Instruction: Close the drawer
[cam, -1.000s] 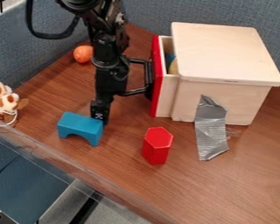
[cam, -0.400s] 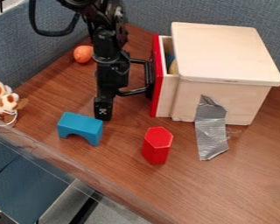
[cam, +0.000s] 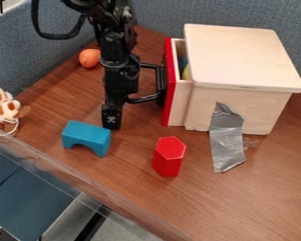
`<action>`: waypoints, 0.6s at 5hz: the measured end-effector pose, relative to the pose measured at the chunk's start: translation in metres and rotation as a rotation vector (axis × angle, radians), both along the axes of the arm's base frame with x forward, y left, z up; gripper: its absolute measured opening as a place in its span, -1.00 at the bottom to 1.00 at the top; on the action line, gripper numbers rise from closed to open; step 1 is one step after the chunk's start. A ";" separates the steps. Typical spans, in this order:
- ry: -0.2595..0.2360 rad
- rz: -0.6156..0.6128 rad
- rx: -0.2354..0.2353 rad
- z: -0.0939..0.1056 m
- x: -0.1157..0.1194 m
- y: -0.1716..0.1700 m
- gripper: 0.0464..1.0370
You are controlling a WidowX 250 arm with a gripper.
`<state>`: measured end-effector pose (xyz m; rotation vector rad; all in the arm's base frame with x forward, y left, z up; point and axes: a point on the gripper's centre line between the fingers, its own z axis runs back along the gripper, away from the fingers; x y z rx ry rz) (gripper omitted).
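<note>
Arm (cam: 121, 77): appearing black, narrowing downward
Joints (cam: 113, 36): bulging roundly, showing pale glints
Cable (cam: 51, 36): looking black, curving in a loop
Gripper (cam: 111, 123): looking blocky and black, bearing a pale mark, possibly a skull

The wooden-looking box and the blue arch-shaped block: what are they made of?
The box looks like pale, unpainted wood with a smooth matte finish; faint streaks on its lid suggest grain. The blue block has an even, solid colour with crisp edges and little shine, so probably painted wood, though plastic or foam is possible.
</note>
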<state>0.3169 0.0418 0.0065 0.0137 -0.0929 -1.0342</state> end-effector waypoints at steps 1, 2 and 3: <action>-0.001 -0.030 -0.015 0.004 0.005 -0.014 0.93; -0.002 -0.067 -0.014 0.005 0.007 -0.025 0.92; 0.000 -0.070 -0.009 0.005 0.007 -0.024 0.92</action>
